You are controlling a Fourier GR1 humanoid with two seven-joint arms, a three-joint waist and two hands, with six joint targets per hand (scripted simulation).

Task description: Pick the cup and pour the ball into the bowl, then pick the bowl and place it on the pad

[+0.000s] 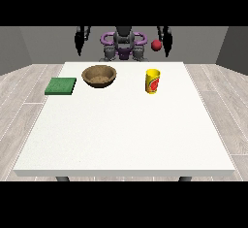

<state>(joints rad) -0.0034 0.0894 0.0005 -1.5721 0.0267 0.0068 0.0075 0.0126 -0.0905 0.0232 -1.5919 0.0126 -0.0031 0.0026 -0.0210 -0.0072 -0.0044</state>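
A yellow cup (153,80) with a red mark stands upright on the white table (126,135), right of the middle at the far side. A small red ball (156,45) shows above the cup, off the table, just beside the hand at the view's right (167,46). That hand hangs behind the table's far edge with its fingers straight down. A brown wooden bowl (99,75) sits left of the cup, with nothing in it. The flat green pad (61,86) lies at the far left. The hand at the view's left (78,45) also hangs down, holding nothing.
The robot's torso (124,45) stands behind the table's far edge, between the two hanging arms. Grey wooden floor surrounds the table on all sides.
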